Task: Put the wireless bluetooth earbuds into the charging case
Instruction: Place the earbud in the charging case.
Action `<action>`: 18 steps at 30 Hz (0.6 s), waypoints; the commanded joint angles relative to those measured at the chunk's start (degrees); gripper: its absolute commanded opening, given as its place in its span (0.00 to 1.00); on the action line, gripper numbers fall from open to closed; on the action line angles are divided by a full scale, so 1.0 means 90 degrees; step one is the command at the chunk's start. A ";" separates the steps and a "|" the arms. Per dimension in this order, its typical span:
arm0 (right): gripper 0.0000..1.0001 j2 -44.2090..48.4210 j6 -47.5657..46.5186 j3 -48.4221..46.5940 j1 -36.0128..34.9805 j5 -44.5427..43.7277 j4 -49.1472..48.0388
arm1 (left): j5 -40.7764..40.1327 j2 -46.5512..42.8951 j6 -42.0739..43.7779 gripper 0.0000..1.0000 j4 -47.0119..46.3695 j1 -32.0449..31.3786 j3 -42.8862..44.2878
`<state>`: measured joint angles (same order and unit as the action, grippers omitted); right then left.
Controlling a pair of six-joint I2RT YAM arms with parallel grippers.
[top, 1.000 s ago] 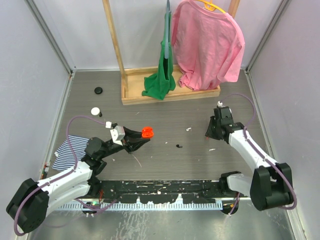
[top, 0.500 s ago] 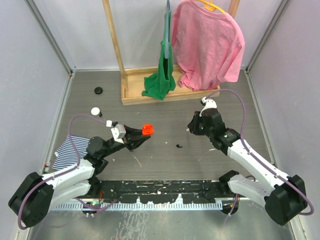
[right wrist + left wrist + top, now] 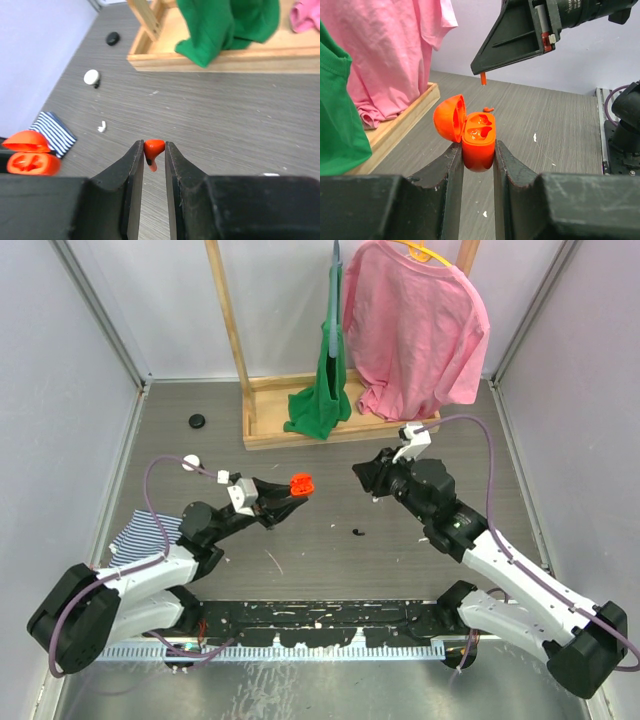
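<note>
My left claw (image 3: 290,496) is clamped on the orange charging case (image 3: 479,137), lid flipped open, held above the table (image 3: 300,552) left of centre in the top view. My right claw (image 3: 154,151) is pinched on one orange earbud (image 3: 154,146) in the air to the case's right, with a clear gap between them. Risks as I judge them: the bud is gripped by its head with the stem hanging down, so if the stem is twisted against the socket it will jam or pop out of my fingers. A hard push could also tip the case in the left grip, or knock the lid. The left wrist view shows the case's sockets and the stem poking below the right claw at upper centre; I can't tell if one socket is already filled. The top view shows only an orange blob, and the earbud is hidden. The right wrist view shows the bud up close, the case blurred at the lower left edge, and a striped cloth (image 3: 52,131) on the table.
</note>
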<state>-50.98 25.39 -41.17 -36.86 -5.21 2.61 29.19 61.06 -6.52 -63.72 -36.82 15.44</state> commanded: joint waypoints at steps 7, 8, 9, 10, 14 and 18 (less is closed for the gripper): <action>0.19 0.0111 -0.0268 -0.0367 -0.0887 0.0100 -0.1733 | 0.0228 0.0044 0.0337 0.00 -0.0776 -0.0031 0.0317; 0.19 0.0079 -0.0300 -0.0367 -0.0981 0.0084 -0.1807 | 0.0168 0.0013 0.0359 0.00 -0.0740 -0.0035 0.0302; 0.19 0.0045 -0.0325 -0.0367 -0.1063 0.0068 -0.1885 | 0.0127 -0.0017 0.0379 0.00 -0.0699 -0.0033 0.0297; 0.19 0.0011 -0.0363 -0.0367 -0.1156 0.0064 -0.1964 | 0.0104 -0.0047 0.0391 0.00 -0.0664 -0.0034 0.0283; 0.19 -0.0124 -0.0550 -0.0367 -0.1564 -0.0022 -0.2261 | 0.0063 -0.0134 0.0403 0.00 -0.0567 -0.0039 0.0233; 0.19 -0.0229 -0.0824 -0.0354 -0.1957 -0.0260 -0.2529 | 0.0027 -0.0236 0.0393 0.00 -0.0540 -0.0037 0.0181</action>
<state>-52.51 21.41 -41.89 -51.70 -4.80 -13.21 30.59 60.77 -4.60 -65.56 -36.86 16.38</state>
